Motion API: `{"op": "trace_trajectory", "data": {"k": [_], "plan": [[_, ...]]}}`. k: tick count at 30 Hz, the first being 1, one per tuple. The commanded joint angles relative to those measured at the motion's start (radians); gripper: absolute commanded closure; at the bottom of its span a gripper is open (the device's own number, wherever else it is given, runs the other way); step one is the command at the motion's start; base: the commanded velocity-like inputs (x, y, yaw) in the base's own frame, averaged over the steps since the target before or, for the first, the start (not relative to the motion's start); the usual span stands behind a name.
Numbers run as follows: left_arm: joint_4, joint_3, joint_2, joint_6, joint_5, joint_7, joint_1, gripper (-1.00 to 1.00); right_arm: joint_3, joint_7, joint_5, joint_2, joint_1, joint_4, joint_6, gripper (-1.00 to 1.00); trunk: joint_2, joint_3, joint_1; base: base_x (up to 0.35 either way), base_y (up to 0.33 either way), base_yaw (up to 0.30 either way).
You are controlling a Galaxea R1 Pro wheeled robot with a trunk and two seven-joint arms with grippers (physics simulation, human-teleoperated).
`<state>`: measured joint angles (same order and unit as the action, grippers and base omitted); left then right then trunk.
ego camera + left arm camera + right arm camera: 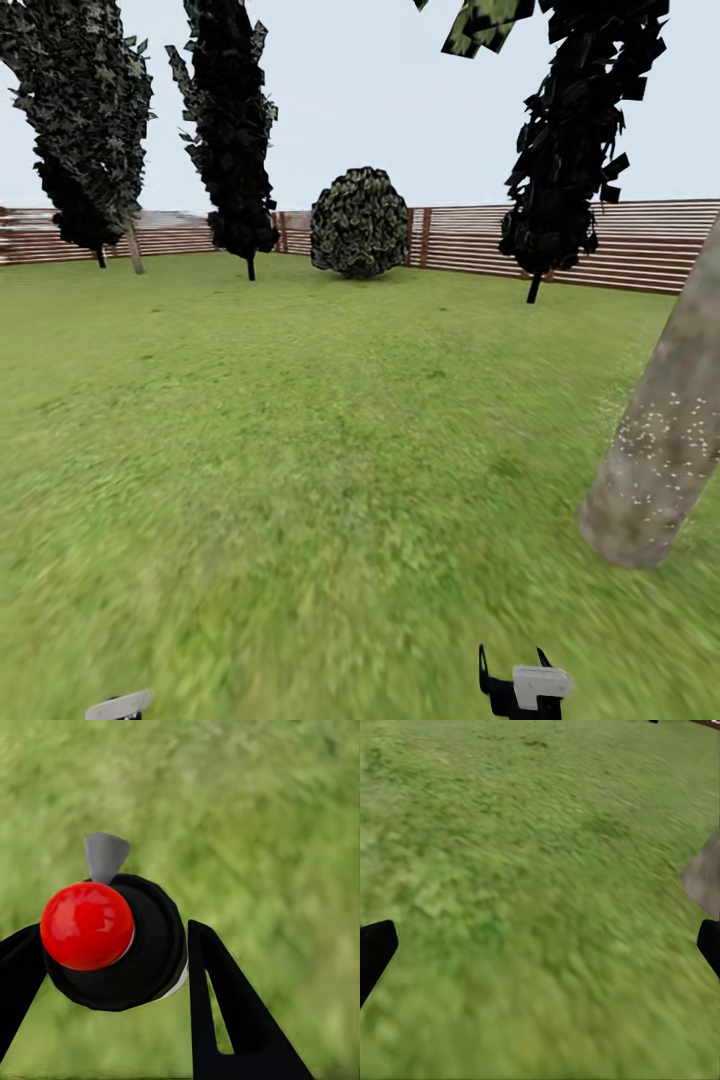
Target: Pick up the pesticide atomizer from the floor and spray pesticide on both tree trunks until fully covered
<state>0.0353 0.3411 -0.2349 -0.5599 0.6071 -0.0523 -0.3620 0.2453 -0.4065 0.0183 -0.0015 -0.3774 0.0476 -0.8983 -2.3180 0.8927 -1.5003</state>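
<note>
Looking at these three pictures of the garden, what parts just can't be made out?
- The atomizer in the left wrist view: its black top and red cap hide most of what is beneath, so its body is barely seen.
- The tree trunk in the head view: cut off by the right edge, so its crown is out of sight.
- The right gripper in the right wrist view: the fingers show as tips at the picture's sides.
- The lawn: blurred up close.
</note>
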Motion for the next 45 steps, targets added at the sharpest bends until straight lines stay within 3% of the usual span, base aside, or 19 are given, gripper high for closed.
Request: {"op": "trace_trajectory", "data": {"k": [1, 17, 45], "plan": [[0.0, -0.001, 0.0, 0.0, 0.0, 0.0, 0.0, 1.0, 0.0, 0.0, 0.0, 0.0, 0.0, 0.0, 0.0, -1.0, 0.0, -0.001, 0.0, 0.0, 0.0, 0.231], [0.0, -0.001, 0.0, 0.0, 0.008, 0.002, 0.0, 1.0, 0.0, -0.002, 0.0, 0.002, 0.0, 0.0, -0.001, -1.0, 0.0, -0.005, 0.0, -0.153, 0.215, 0.27], [0.0, -0.001, 0.0, 0.0, 0.007, 0.002, 0.0, 1.0, 0.0, 0.0, 0.002, 0.006, 0.0, 0.0, -0.001, -1.0, 0.0, 0.006, 0.0, -0.002, 0.005, 0.287]]}}
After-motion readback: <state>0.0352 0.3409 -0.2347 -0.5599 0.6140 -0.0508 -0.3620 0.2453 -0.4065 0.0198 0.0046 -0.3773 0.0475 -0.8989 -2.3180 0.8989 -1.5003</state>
